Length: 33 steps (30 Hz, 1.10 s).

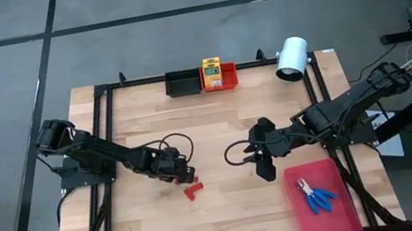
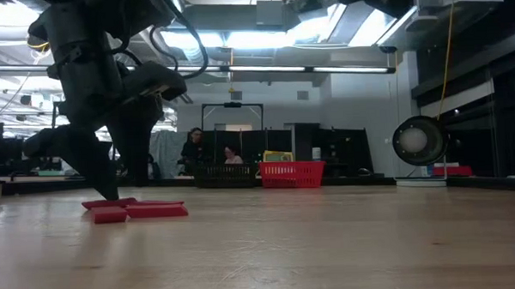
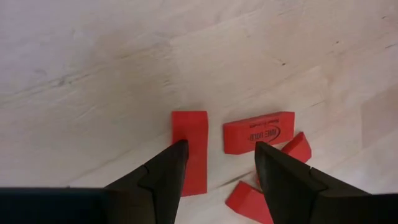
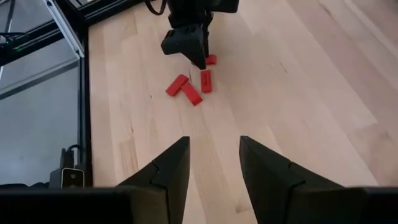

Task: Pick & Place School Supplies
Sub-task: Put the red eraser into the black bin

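Note:
Several small red pieces lie flat on the wooden table. In the left wrist view I see a plain block (image 3: 189, 152), a printed one (image 3: 258, 132) and two more blocks. My left gripper (image 3: 217, 155) is open, pointing down right over them (image 1: 192, 190), low at the table (image 2: 109, 197). My right gripper (image 4: 214, 152) is open and holds nothing. It hovers right of the pieces (image 1: 265, 171) and faces them (image 4: 191, 93). One blue-handled tool lies in the flat red tray (image 1: 340, 223). A yellow-and-green box (image 1: 211, 69) stands in the red bin (image 1: 227, 83). My left gripper comes at the pieces from above. One fingertip (image 3: 177, 155) stands over the long edge of the plain red block (image 3: 193, 134), the other (image 3: 264, 155) by the printed block's lower edge. I cannot tell whether either finger touches them.
A black bin (image 1: 181, 82) sits beside the red bin at the table's far edge, with a white cylindrical lamp-like object (image 1: 292, 58) at the far right corner. Black frame rails (image 1: 107, 133) run along the table's sides. People (image 2: 193, 151) sit in the room beyond. Bare wood lies between the arms.

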Tool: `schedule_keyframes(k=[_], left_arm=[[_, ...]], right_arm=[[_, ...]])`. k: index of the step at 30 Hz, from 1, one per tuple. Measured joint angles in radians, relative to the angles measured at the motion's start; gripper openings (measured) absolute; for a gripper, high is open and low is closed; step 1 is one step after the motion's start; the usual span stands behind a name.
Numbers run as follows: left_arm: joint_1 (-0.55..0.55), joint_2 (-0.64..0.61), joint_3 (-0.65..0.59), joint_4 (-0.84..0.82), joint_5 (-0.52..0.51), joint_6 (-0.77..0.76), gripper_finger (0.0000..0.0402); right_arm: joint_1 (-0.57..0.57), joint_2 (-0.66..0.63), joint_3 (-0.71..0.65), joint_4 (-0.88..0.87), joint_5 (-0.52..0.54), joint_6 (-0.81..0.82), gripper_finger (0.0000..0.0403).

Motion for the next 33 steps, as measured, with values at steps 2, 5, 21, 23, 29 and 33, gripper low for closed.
schedule_keyframes(k=[2, 5, 21, 23, 29, 33], left_arm=[[0.000, 0.000, 0.000, -0.013, -0.002, 0.000, 0.0189], [0.000, -0.001, -0.003, -0.066, -0.009, 0.006, 0.0189], [0.000, -0.012, -0.008, -0.067, -0.013, 0.069, 0.0151], [-0.002, -0.017, 0.001, -0.045, -0.020, 0.095, 0.0147], [-0.002, -0.031, 0.003, -0.024, -0.005, 0.124, 0.0146], [-0.007, -0.031, 0.004, -0.009, 0.005, 0.123, 0.0151]], right_arm=[[0.000, 0.000, 0.000, -0.004, 0.003, 0.001, 0.0141], [0.000, 0.000, 0.000, -0.004, 0.004, 0.009, 0.0141], [0.000, 0.000, 0.000, -0.004, 0.006, 0.037, 0.0141], [0.002, 0.000, 0.000, -0.004, 0.006, 0.041, 0.0141], [0.013, 0.000, 0.000, -0.007, 0.019, 0.046, 0.0141], [0.020, 0.000, 0.000, -0.010, 0.033, 0.058, 0.0141]])
